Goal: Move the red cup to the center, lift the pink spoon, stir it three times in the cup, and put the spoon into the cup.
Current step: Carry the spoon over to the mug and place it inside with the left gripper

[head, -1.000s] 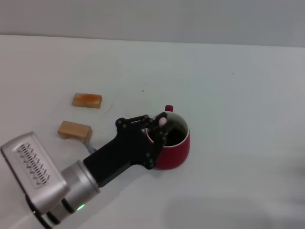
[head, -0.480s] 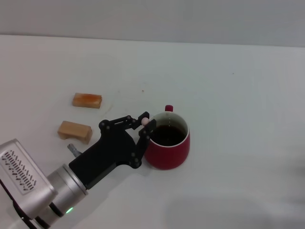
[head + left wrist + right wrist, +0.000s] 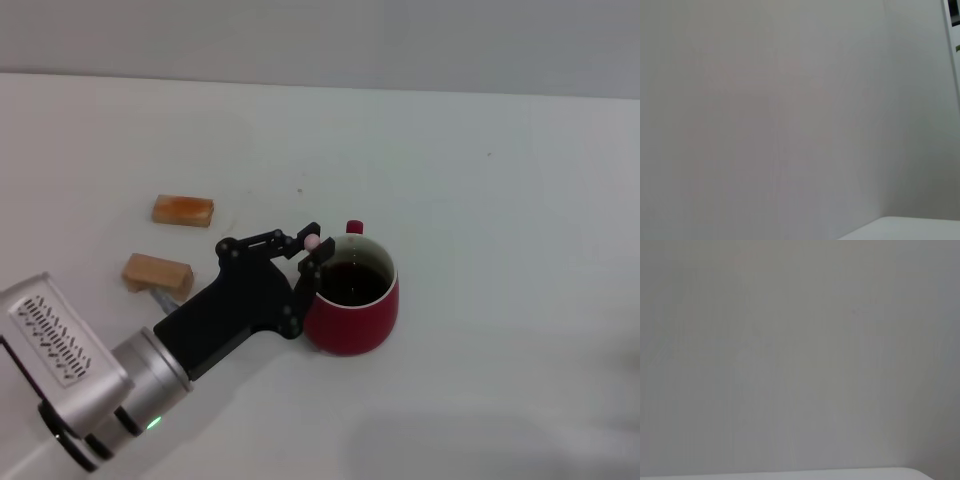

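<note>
The red cup stands on the white table near the middle, with dark liquid inside and its small handle pointing away from me. My left gripper is at the cup's left rim, shut on the pink spoon. Only the spoon's pale pink end shows between the black fingers; its neck and bowl are hidden behind them. The right gripper is out of view. Both wrist views show only a blank pale wall.
Two tan wooden blocks lie left of the cup, one farther back and one close beside my left arm. The white tabletop stretches bare to the right and ends at a far edge against the wall.
A second ago the left gripper held the spoon over the cup's opening. It has now shifted slightly to the left, to the cup's left rim. The cup has not moved.
</note>
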### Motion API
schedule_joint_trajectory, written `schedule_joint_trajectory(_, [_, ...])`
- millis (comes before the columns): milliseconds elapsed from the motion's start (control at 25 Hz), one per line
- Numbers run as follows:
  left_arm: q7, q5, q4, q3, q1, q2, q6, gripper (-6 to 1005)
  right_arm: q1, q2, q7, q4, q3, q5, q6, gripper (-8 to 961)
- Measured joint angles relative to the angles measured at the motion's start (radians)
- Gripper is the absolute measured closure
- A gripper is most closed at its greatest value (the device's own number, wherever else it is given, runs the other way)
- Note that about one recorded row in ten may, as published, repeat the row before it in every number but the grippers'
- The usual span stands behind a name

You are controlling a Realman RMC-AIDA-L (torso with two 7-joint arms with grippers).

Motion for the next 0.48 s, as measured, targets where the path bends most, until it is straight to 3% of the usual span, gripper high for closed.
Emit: schedule_joint_trajectory(480, [0.001, 0.004, -0.014, 0.012, -0.072, -0.008, -0.03, 755, -0.003, 0.0, 0.0, -0.003, 0.0, -0.001, -0.001, 953])
